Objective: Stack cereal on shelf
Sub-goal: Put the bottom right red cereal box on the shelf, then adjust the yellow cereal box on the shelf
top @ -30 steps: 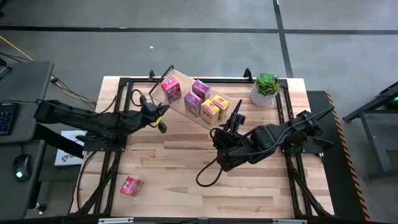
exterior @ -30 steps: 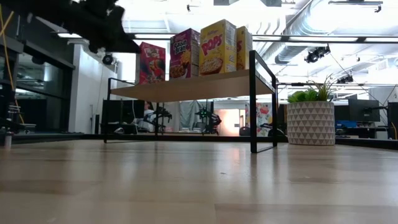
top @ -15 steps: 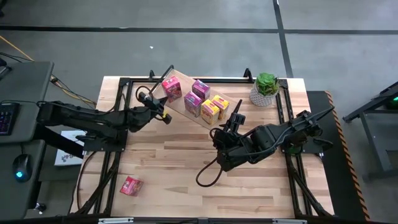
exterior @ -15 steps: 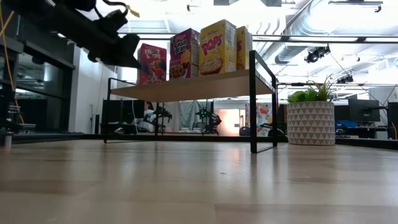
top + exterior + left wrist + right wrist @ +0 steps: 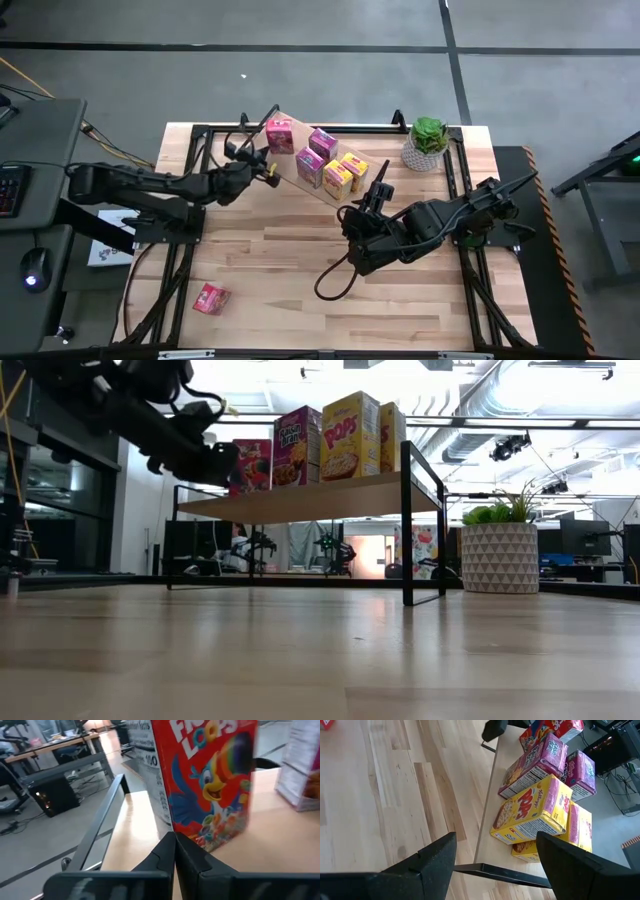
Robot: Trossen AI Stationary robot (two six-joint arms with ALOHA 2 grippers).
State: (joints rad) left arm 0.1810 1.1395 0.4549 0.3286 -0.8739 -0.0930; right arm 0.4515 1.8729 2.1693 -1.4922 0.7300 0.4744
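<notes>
The shelf (image 5: 300, 128) stands slantwise at the far middle of the table, its plank (image 5: 310, 500) raised on black wire frames. On it stand a red cereal box (image 5: 280, 135), two magenta boxes (image 5: 310, 167) and two yellow boxes (image 5: 338, 178). My left gripper (image 5: 268, 172) is shut, right at the red box's near left side (image 5: 210, 785). My right gripper (image 5: 366, 205) is open and empty above the table, just near of the shelf's right end. Another red box (image 5: 211, 298) lies on the table at the near left. My left gripper pushes the red box with its shut fingertips (image 5: 174, 840), which meet the foot of the vertical corner (image 5: 170, 822) between the printed front and the narrow side. The fingers come about level from the table's near left. The box stands upright on the plank.
A potted green plant (image 5: 428, 142) stands at the far right beside the shelf; it also shows in the low view (image 5: 500, 550). Black frame rails (image 5: 190, 190) run along the table's sides. A black cable loop (image 5: 335, 280) lies on the wood near the right arm.
My left gripper, shut throughout, has gone toward the far right to the shelf and reached the red box. The red box has slid a little toward the table's far edge along the plank and turned squarer, still upright.
</notes>
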